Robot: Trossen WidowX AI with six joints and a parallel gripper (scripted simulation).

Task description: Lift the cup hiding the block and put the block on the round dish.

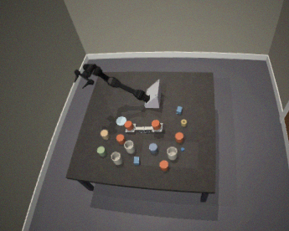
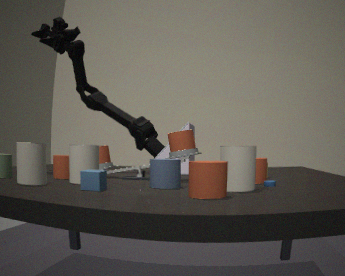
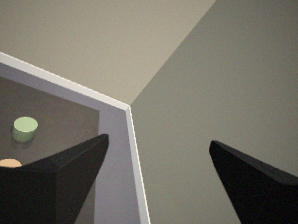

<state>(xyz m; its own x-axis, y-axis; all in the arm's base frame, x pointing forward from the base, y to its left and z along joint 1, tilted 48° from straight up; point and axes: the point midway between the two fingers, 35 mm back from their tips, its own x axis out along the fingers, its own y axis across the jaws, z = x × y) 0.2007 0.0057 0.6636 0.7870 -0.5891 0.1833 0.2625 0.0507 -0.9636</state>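
The balance point(image 1: 144, 130) point(image 2: 124, 170) stands mid-table and is tilted. Its left end is low, with an orange cup point(image 1: 128, 125) point(image 2: 104, 154) on it. Its right end is high, with an identical orange cup point(image 1: 156, 124) point(image 2: 182, 141) on it, leaning with the pan. No block shows under either cup. The pale blue round dish point(image 1: 121, 120) lies just left of and behind the left cup in the top view, with nothing seen on it. My gripper point(image 1: 80, 82) point(image 2: 37, 38) point(image 3: 159, 142) is open and empty, high up beyond the table's back left, far from the cups.
In front of the balance stand several loose cups, including a blue cup point(image 1: 153, 148) point(image 2: 165, 174), white cups and orange cups, and a blue block point(image 1: 136, 161) point(image 2: 93, 180). A green cup point(image 1: 100, 151) point(image 3: 25, 129) stands front left. A pale wedge point(image 1: 154, 97) stands behind, by the arm's base.
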